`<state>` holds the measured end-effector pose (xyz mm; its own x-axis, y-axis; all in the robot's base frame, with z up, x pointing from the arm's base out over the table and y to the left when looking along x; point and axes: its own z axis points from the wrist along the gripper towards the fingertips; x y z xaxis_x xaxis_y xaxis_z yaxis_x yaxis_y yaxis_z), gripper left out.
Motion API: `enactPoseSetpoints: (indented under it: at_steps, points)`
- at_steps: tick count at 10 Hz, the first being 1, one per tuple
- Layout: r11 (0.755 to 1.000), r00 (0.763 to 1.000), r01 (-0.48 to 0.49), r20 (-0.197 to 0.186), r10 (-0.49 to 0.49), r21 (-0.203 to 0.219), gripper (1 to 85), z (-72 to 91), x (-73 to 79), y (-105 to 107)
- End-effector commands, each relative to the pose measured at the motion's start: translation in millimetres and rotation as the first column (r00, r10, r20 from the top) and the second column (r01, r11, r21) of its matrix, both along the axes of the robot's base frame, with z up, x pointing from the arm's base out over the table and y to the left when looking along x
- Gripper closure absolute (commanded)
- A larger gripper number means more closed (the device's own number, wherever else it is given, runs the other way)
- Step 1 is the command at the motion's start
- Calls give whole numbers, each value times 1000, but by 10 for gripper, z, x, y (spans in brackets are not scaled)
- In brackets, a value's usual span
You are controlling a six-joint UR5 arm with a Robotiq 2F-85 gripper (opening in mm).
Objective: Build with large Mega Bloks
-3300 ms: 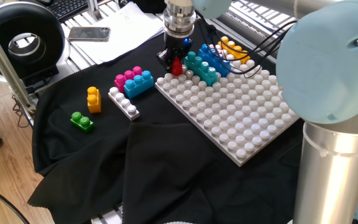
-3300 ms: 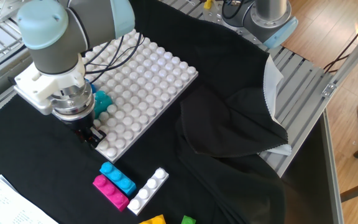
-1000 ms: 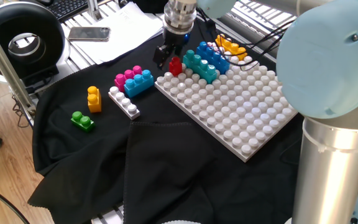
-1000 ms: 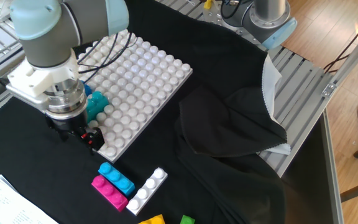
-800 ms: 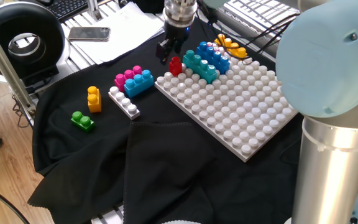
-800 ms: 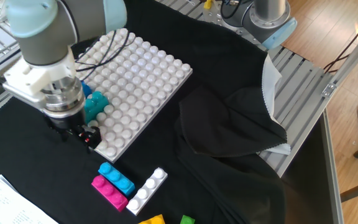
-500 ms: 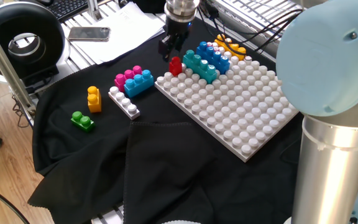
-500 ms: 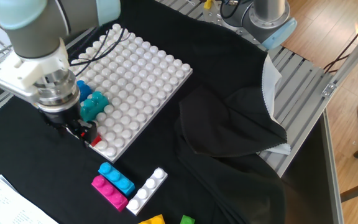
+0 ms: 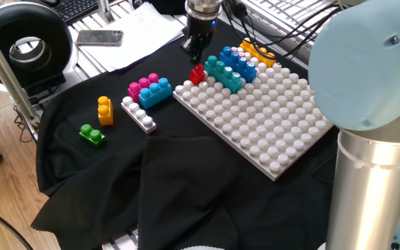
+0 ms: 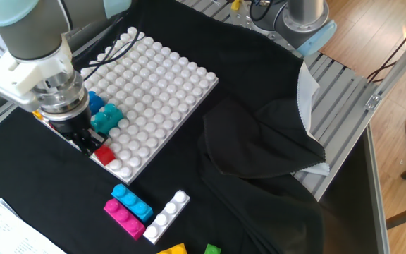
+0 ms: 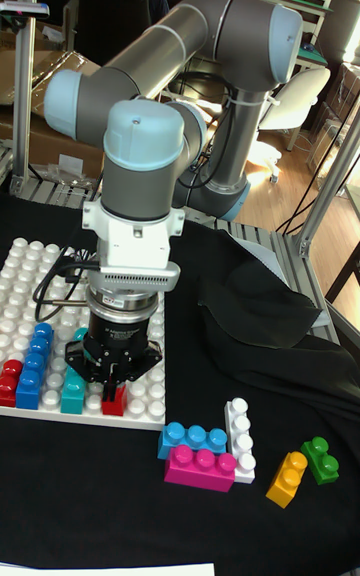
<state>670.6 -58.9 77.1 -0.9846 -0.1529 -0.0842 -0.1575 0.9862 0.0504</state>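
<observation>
A white studded board (image 9: 269, 132) carries a small red brick (image 9: 198, 73) at its corner, beside a teal brick (image 9: 224, 75), a blue brick (image 9: 240, 64) and a yellow-orange one (image 9: 259, 54). My gripper (image 9: 194, 50) hovers just above and behind the red brick, closed, holding nothing. In the other fixed view the gripper's fingertips overlap the edge of the red brick (image 10: 105, 154). The tall view puts the gripper (image 11: 113, 376) right over the red brick (image 11: 114, 400). Loose on the cloth lie pink (image 9: 141, 85), blue (image 9: 156, 94), white (image 9: 138, 114), yellow-orange (image 9: 104, 110) and green (image 9: 92, 135) bricks.
A black cloth (image 9: 186, 187) with folds covers the table. Papers and a phone (image 9: 100, 37) lie at the back, with a round black device (image 9: 23, 43) at the far left. The arm's grey base (image 9: 373, 187) stands at the right, and cables run behind the board.
The gripper has risen and drawn back from the red brick, which stays seated on the board's corner. The loose bricks have not moved.
</observation>
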Motion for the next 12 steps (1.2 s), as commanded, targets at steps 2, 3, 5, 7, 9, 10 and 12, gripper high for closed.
enactPoseSetpoints:
  at_steps: [2,3,5,7,9,10,12]
  points:
    - [998,998,51,-26,-51,28,843,39,-72,83]
    - [998,998,56,-27,-55,33,843,38,-72,97]
    - [996,997,74,-31,-73,54,843,37,-80,156]
    - [997,997,70,-34,-68,39,843,37,-101,120]
    - [999,998,44,-47,-43,27,843,70,-153,57]
    - [999,998,35,-52,-34,19,843,80,-181,28]
    - [1000,999,10,-49,-10,3,843,131,-192,-65]
